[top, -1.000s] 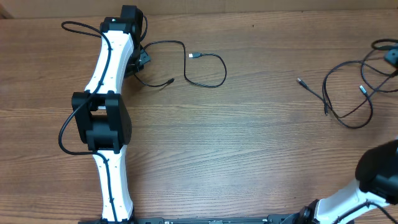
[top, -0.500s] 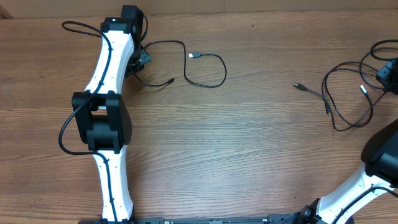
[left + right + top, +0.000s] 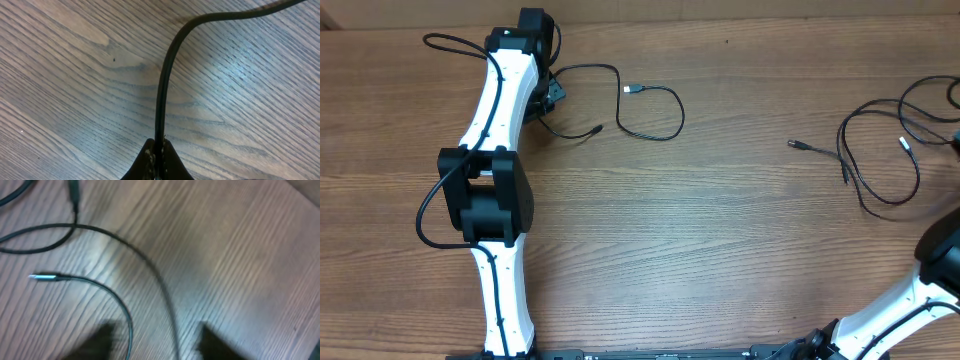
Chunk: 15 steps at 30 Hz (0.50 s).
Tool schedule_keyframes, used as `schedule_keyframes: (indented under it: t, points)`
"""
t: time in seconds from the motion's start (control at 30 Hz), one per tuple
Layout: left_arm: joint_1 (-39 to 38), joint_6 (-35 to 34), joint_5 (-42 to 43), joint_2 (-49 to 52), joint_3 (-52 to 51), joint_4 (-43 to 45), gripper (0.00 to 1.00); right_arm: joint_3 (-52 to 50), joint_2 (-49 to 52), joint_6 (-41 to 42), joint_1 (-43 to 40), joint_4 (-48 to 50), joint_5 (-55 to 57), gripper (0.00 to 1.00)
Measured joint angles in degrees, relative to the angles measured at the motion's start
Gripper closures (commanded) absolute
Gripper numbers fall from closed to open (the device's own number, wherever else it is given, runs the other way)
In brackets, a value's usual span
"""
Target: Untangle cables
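Note:
One thin black cable [image 3: 650,125] lies in a loose loop at the top left, with its silver plug [image 3: 633,90] lying free. My left gripper [image 3: 548,98] holds one stretch of it. In the left wrist view the jaws [image 3: 159,152] are pinched shut on that cable [image 3: 161,95] just above the wood. More cables [image 3: 880,160] lie in loops at the right, with plug ends [image 3: 798,145] pointing left. The right wrist view is blurred. There my right gripper [image 3: 157,345] stands open, with two cable strands [image 3: 150,275] running on the table between its fingers and a silver-tipped end [image 3: 45,277] to the left.
The left arm [image 3: 495,190] stretches from the front edge up to the top left, with its own thick black wire looped beside it. The right arm's elbow [image 3: 940,255] shows at the bottom right corner. The wooden table [image 3: 720,230] fills the view.
My right gripper has opened and let go of the right-hand cables, and has slid toward the right edge of the overhead view. Those cables shifted slightly. The left arm has stayed put.

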Motion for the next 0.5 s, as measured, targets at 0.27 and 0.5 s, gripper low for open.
schedule_keyframes:
  t: [0.27, 0.5]
  points:
    - [0.0, 0.0, 0.5, 0.0, 0.0, 0.0, 0.96, 0.0, 0.0, 1.7, -0.4, 1.6, -5.5, 0.16]
    - [-1.6, 0.0, 6.0, 0.0, 0.0, 1.9, 0.96, 0.0, 0.0, -2.7, 0.8, 2.9, -23.4, 0.16]
